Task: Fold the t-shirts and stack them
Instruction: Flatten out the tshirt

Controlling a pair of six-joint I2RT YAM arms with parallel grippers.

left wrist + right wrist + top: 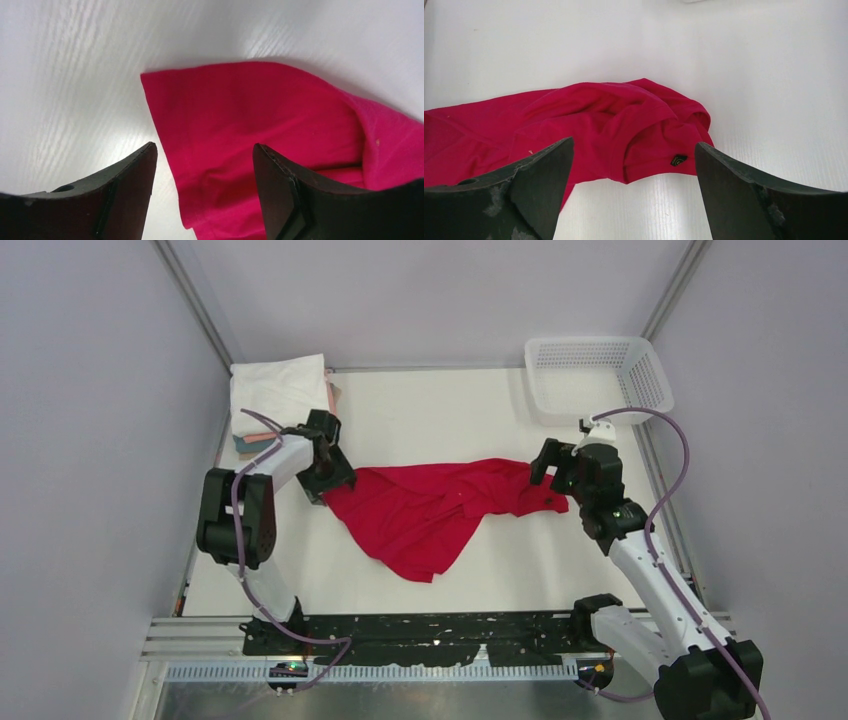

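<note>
A bright red t-shirt (430, 510) lies crumpled and spread across the middle of the table. My left gripper (326, 478) sits at its left end, open; in the left wrist view the shirt's corner (240, 125) lies under and between the gripper's (204, 150) spread fingers. My right gripper (547, 464) hovers at the shirt's bunched right end, open wide. There the cloth (624, 120) with a small black label (678, 160) sits just ahead of that gripper (634, 144). Folded t-shirts (278, 390) are stacked at the back left, white on top, pink and teal edges below.
A white mesh basket (640, 375) stands at the back right corner. Grey walls and metal rails close in the white table (440, 410) on three sides. The black rail with the arm bases runs along the near edge.
</note>
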